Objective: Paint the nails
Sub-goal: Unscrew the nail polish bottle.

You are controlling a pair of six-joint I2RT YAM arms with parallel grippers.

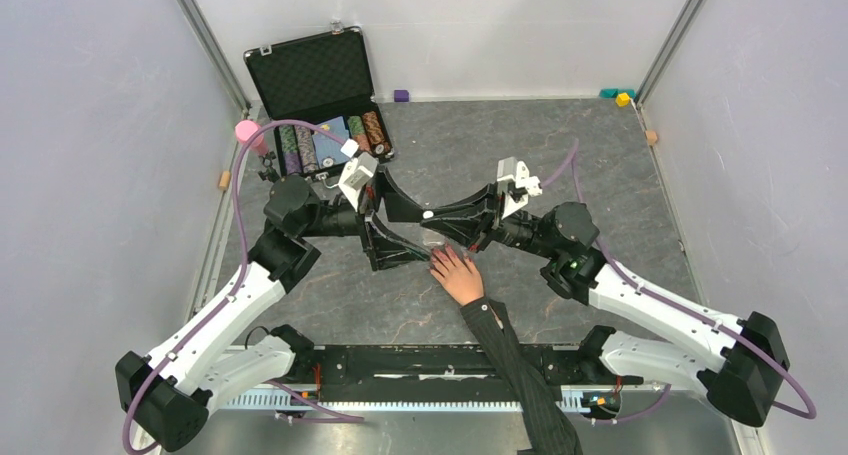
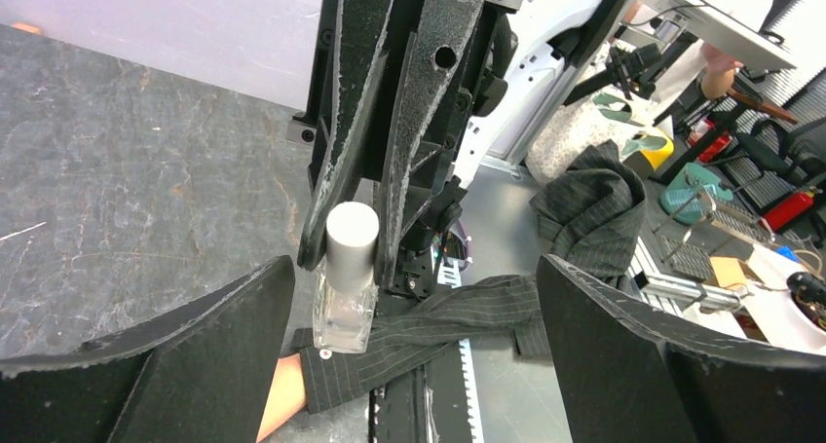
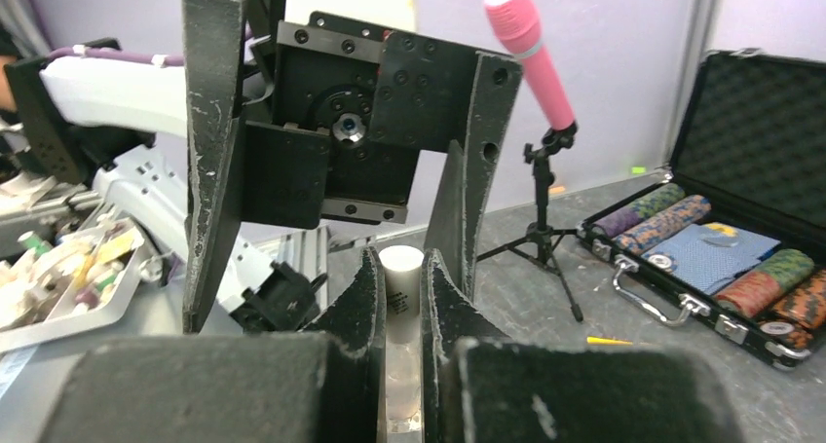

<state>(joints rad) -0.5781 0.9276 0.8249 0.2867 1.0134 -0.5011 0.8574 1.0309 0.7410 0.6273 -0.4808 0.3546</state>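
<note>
left gripper (image 2: pixel 414 268): jaws spread wide, gripping nothing; one finger stands clear on each side of the bottle
right gripper (image 3: pixel 399 268): pinched tight on the white cap (image 2: pixel 351 231) of a small clear bottle (image 2: pixel 343 307); bottle upright
grippers: meet tip to tip at table centre in the top view, left coming in from 9 o'clock, right from 3 o'clock
nails (image 1: pixel 437 259): on the fingertips of a pale hand (image 1: pixel 458 275), palm down on the table (image 1: pixel 620 175), just at 6 o'clock of the bottle; too small to tell the paint
sleeve (image 1: pixel 515 365): dark pinstripe, runs from the wrist toward 5 o'clock, over the near edge
case (image 1: pixel 310 70): black, lid open, poker chips inside, at 11 o'clock on the table
microphone (image 3: pixel 531 54): pink, on a small tripod, just at 9 o'clock of the case
</note>
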